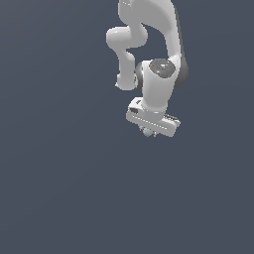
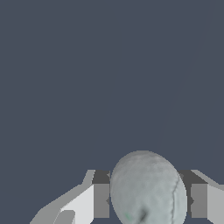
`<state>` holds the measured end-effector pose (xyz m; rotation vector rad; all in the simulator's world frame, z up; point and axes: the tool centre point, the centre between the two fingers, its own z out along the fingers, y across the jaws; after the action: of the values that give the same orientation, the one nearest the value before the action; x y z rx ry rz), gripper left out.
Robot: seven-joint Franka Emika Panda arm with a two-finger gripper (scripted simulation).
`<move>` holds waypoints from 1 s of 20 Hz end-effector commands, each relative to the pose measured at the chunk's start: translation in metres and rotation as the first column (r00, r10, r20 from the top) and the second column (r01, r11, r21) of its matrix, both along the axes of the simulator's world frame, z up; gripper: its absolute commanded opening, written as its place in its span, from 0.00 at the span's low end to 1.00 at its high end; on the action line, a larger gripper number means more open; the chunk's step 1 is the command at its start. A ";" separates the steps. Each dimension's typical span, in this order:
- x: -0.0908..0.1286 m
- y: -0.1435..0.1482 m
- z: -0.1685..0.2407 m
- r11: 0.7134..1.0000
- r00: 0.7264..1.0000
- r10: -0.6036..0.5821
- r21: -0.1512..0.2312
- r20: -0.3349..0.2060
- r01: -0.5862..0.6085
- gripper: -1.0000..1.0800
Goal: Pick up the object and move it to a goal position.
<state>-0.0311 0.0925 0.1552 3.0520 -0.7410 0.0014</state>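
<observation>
Pincer (image 2: 146,201) fingers (image 2: 101,200) clamp the pale grey ball (image 2: 146,190) from both sides.

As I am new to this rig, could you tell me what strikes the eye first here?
The white Panda arm reaches down from the exterior view's top against a bare dark floor. In the wrist view a pale grey ball sits between the gripper fingers, apparently clamped.
</observation>
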 end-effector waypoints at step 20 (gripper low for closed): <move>0.008 0.135 0.124 1.000 1.000 0.000 0.001 -0.001 0.000 0.00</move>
<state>-0.0240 0.2245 0.2763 3.0533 -0.7400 0.0009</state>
